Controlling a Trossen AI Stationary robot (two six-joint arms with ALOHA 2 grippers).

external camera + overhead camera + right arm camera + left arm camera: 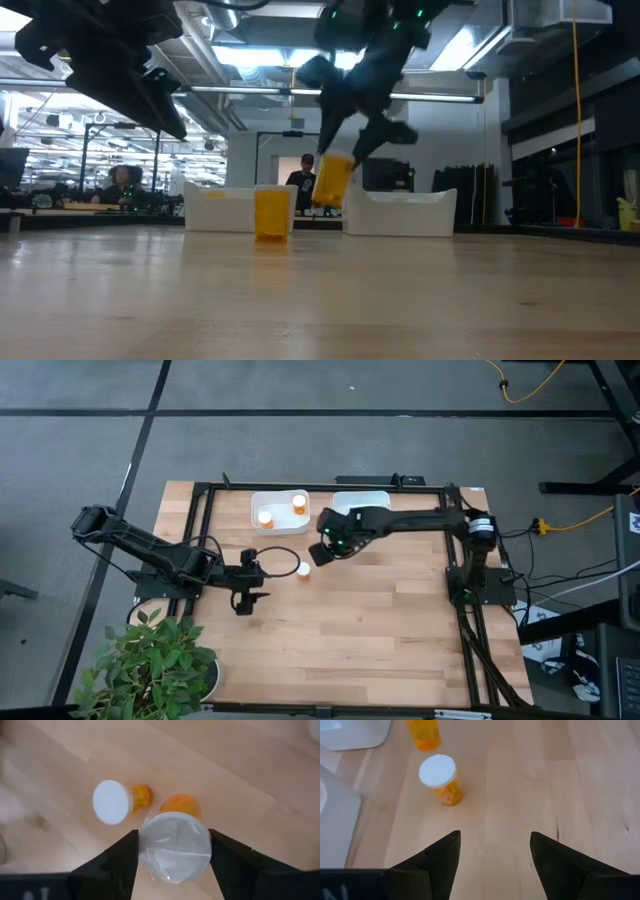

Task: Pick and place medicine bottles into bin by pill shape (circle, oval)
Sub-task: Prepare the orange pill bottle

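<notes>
My right gripper (172, 837) is shut on an orange medicine bottle (332, 181) with a pale round cap, held just above the table near its middle (318, 555). A second orange bottle with a white cap (302, 569) stands upright on its base close beside it; it also shows in the low view (272, 213), the left wrist view (440, 774) and the right wrist view (116, 802). My left gripper (495, 837) is open and empty, left of that bottle (243, 598). My right gripper pinches the bottle at its cap end (175, 847) between the two fingers, one on either side. The fingers come from above, slanting down. The bottle hangs below them, tilted, its orange body (182, 805) clear of the table.
Two white bins stand at the table's far side: the left one (258, 500) holds two orange bottles (265, 517), the right one (372, 497) is partly under my right arm. A dark cable loop (282, 552) lies by my left gripper. A potted plant (150, 660) stands at the near left corner.
</notes>
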